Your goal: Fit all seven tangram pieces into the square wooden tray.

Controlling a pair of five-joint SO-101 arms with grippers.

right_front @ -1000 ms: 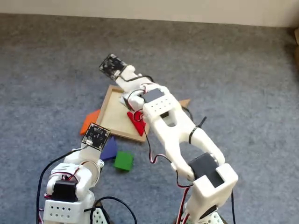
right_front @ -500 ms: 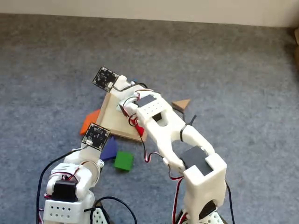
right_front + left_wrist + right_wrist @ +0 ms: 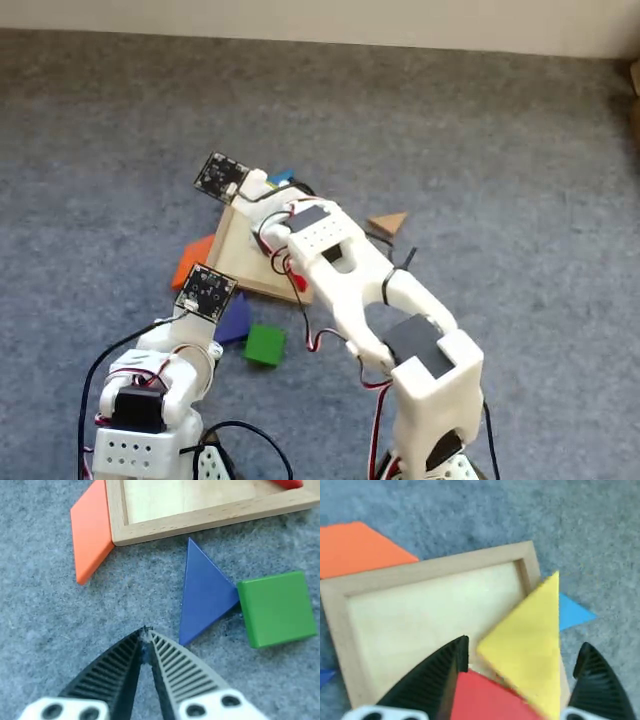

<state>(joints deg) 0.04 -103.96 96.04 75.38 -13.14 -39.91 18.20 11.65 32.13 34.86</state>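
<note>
Right fingers [image 3: 437, 677] stand wide either side of the yellow triangle [image 3: 530, 630] straddling the tray rim [image 3: 527, 572]; closing could tip it outside. Left fingers [image 3: 172, 662] are pinched shut, empty.

"Where does the high camera sit?"

"It's fixed above the bases of the arms [image 3: 340, 265], looking down over the tabletop [image 3: 500, 120] from afar, with the wooden tray [image 3: 238, 252] mid-frame."

"And the wrist cameras?"

"Each peers down past its own jaws, close to the surface. Left faces the tray's outer rim, right its inside. All three share the tray and the orange piece [image 3: 192, 262]."
</note>
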